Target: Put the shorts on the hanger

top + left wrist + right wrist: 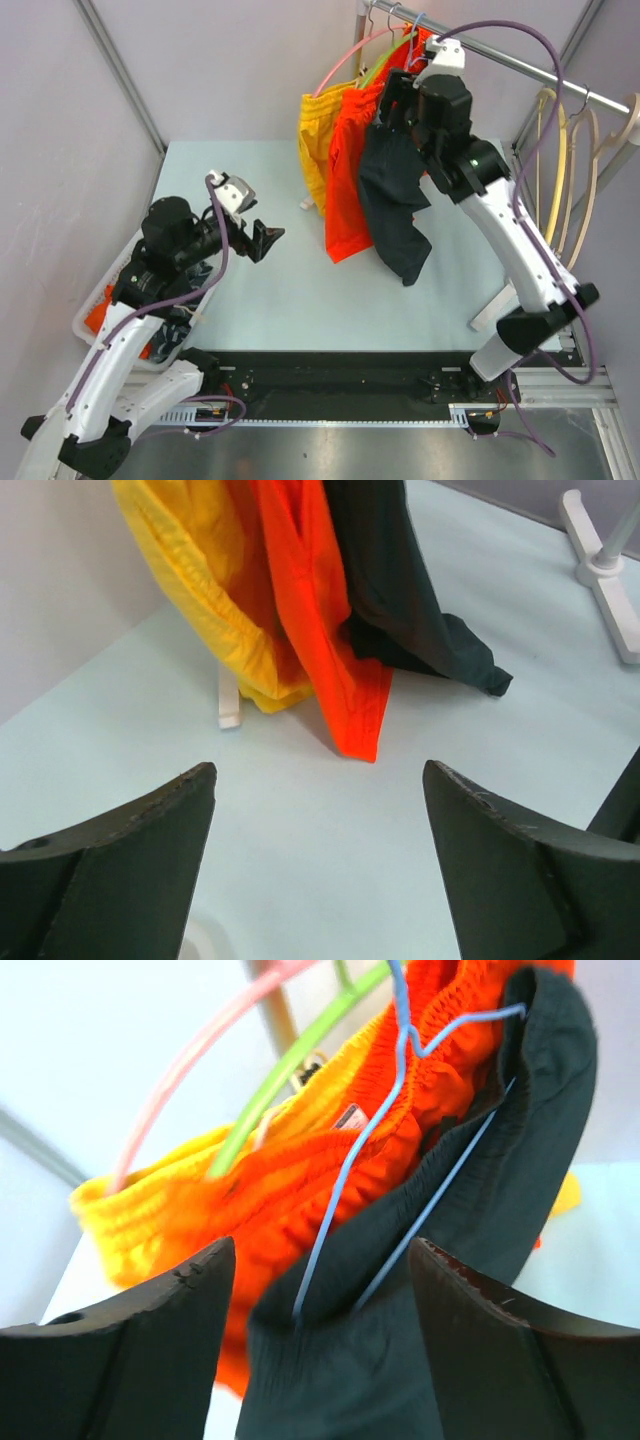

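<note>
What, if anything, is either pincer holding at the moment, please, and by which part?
Nothing. The left pincer is open and empty. The right pincer is open too, facing the dark shorts draped on the blue hanger.

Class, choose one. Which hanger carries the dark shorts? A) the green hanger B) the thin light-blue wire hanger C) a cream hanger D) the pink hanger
B: in the right wrist view the light-blue wire hanger runs down into the waistband of the dark shorts.
</note>
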Action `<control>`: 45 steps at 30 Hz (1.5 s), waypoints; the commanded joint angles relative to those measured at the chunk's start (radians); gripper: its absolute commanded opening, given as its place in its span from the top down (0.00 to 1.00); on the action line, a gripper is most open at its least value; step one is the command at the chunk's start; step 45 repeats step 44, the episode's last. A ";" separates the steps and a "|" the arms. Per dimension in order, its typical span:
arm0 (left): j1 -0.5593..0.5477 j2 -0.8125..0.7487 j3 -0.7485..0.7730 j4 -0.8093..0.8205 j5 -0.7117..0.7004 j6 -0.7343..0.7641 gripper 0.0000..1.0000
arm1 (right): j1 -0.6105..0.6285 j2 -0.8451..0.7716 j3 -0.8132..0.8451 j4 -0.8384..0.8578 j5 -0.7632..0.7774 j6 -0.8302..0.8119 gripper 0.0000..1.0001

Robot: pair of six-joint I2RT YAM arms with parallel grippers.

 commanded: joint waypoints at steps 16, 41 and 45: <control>0.349 0.424 0.510 -0.546 0.235 0.073 0.00 | -0.039 -0.562 -0.500 -0.184 -0.742 -0.444 0.00; 0.349 -0.029 -0.091 -0.606 -0.070 0.315 0.00 | -0.068 -0.803 -0.882 -0.373 -0.999 -0.652 0.00; 0.350 -0.056 -0.100 -0.604 -0.079 0.324 0.00 | -0.068 -0.802 -0.886 -0.366 -1.000 -0.644 0.00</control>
